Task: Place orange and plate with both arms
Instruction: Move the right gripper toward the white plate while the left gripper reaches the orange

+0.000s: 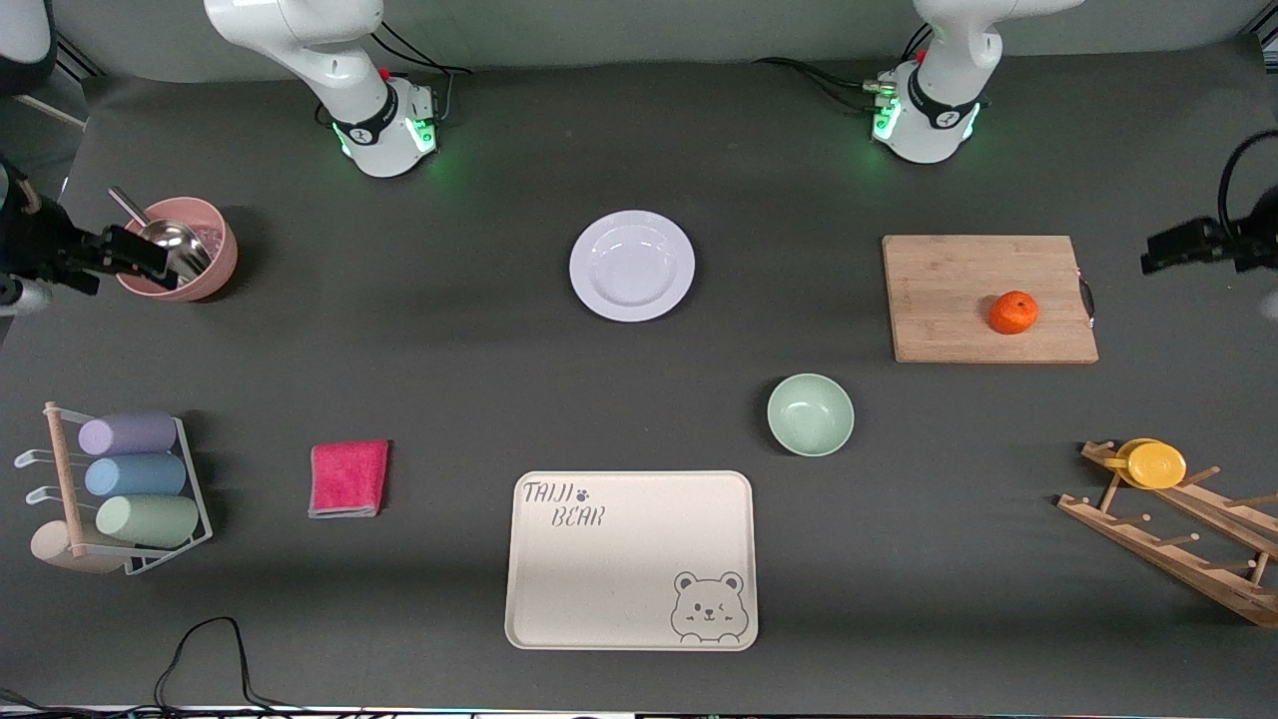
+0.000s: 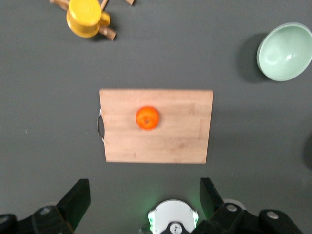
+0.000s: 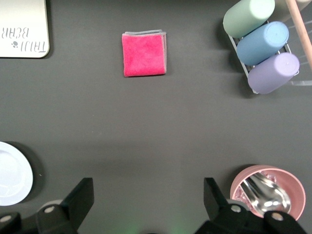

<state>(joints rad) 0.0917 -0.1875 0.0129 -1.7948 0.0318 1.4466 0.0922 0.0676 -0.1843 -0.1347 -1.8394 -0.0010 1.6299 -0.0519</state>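
We judged the reach had not begun: the left tool (image 2: pixel 141 204) hung with jaws spread wide, empty, over the tabletop edge by the cutting board (image 1: pixel 988 298), where the orange (image 1: pixel 1013 312) sat. The right tool (image 3: pixel 146 204), likewise released, hung beside the pink cup (image 1: pixel 185 262); the plate (image 1: pixel 632 266) lay mid-tabletop. We should centre each tool before descending.

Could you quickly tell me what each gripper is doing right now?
Left gripper: open, empty, above the cutting board.
Right gripper: open, empty.
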